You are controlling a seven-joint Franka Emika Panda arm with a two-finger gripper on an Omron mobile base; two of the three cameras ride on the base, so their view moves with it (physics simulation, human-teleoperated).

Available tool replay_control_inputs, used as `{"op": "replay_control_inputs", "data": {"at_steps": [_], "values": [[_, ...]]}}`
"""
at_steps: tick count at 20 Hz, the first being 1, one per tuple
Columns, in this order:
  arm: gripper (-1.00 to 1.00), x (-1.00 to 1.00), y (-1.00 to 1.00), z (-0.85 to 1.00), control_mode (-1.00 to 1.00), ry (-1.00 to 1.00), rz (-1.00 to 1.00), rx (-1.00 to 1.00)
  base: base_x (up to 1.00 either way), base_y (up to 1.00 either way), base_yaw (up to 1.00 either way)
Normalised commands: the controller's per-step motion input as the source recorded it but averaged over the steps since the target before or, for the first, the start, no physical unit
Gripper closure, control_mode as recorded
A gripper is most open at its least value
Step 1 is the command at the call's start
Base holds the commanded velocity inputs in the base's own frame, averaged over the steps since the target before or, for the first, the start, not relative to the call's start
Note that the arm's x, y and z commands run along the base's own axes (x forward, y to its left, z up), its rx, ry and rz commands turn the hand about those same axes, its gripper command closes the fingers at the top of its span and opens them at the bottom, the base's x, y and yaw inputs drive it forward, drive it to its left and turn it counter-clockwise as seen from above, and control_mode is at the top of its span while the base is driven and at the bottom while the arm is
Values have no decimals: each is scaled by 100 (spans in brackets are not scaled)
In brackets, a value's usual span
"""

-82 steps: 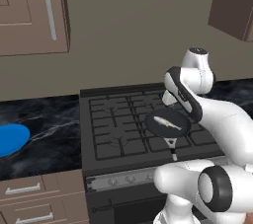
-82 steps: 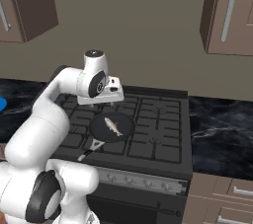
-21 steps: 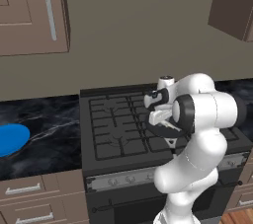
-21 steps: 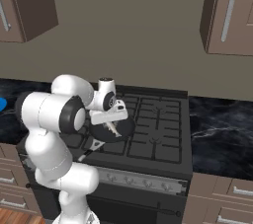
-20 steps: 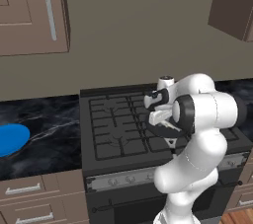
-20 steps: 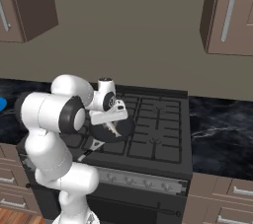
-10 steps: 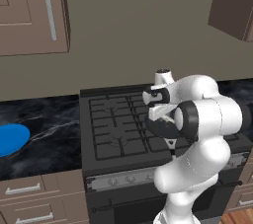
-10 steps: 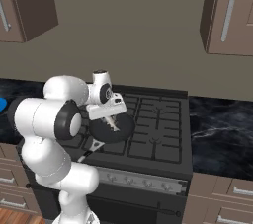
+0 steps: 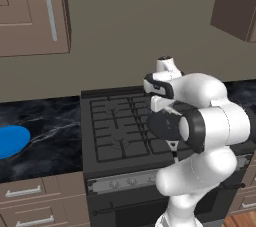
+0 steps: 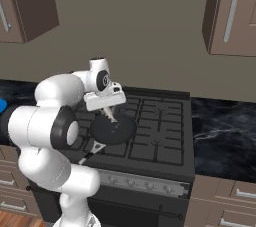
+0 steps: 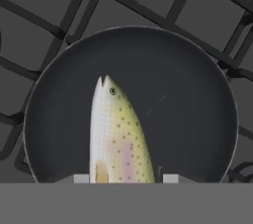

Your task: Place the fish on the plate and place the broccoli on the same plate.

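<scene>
The gripper (image 10: pixel 111 117) is hanging above the black frying pan (image 11: pixel 197 119) on the stove (image 10: pixel 165 121), its fingers holding the fish (image 11: pixel 118 139), lifted off the pan.

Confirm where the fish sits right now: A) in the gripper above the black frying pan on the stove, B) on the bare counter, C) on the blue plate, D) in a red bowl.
A: in the hand view the fish is held in the gripper above the round black frying pan over the stove grates, while the blue plate sits far off on the counter in the left base view.
</scene>
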Motion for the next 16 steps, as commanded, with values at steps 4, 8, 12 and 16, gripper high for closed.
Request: {"op": "replay_control_inputs", "data": {"at_steps": [4, 8, 12, 16], "values": [[100, -14, 11, 47, -100, 0, 0, 0, 0, 0, 0], [100, -21, 12, 36, -100, 0, 0, 0, 0, 0, 0], [100, -24, 8, 28, -100, -3, 0, 3, 0, 0, 0], [100, -22, 3, 24, -100, -4, 0, 7, 0, 0, 0]]}}
